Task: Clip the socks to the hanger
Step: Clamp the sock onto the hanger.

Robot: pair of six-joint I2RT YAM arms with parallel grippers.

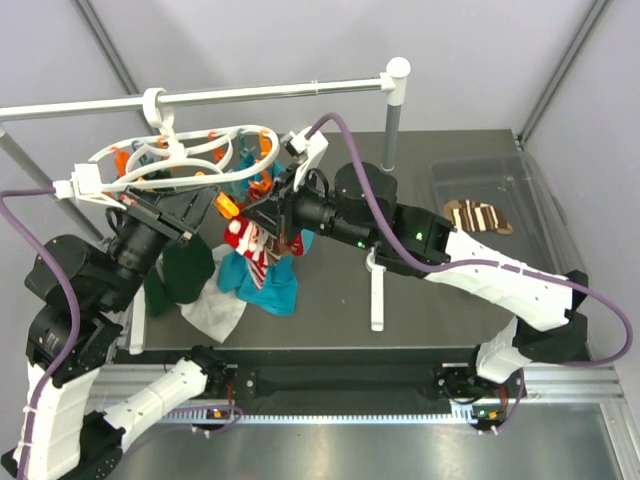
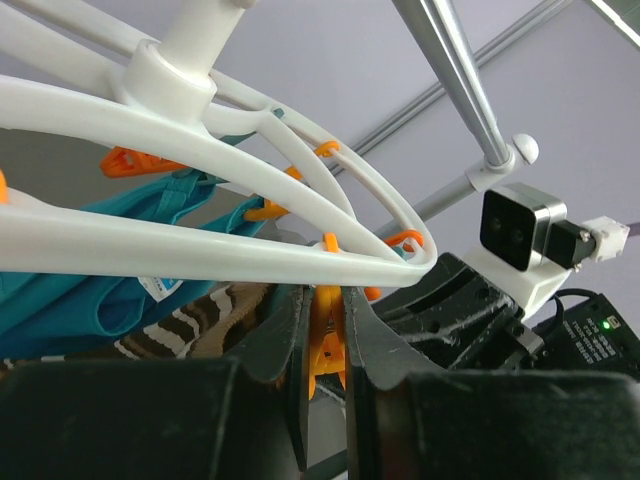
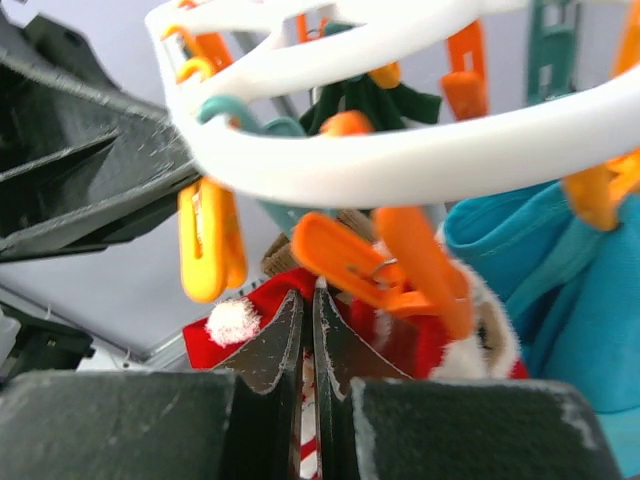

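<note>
The white ring hanger [image 1: 178,152] hangs by its hook from the rail. My left gripper [image 2: 325,295] is shut on an orange clothespin [image 2: 328,340] dangling just under the hanger's ring [image 2: 200,250]. My right gripper [image 3: 308,292] is shut on a red sock [image 3: 235,322] with white trim, held up just below the ring [image 3: 400,160], beside another orange clothespin [image 3: 360,262]. In the top view both grippers, left [image 1: 222,205] and right [image 1: 272,222], meet under the hanger's right end. A brown striped sock [image 2: 190,325] hangs from the hanger. Another brown striped sock [image 1: 480,215] lies on the table at the right.
A teal garment [image 1: 268,282] hangs from the hanger, with a dark green cloth [image 1: 185,272] and a white cloth [image 1: 215,310] beside it. The long white rail [image 1: 250,95] and its upright post [image 1: 393,125] stand behind. A clear bin [image 1: 500,190] holds the brown sock.
</note>
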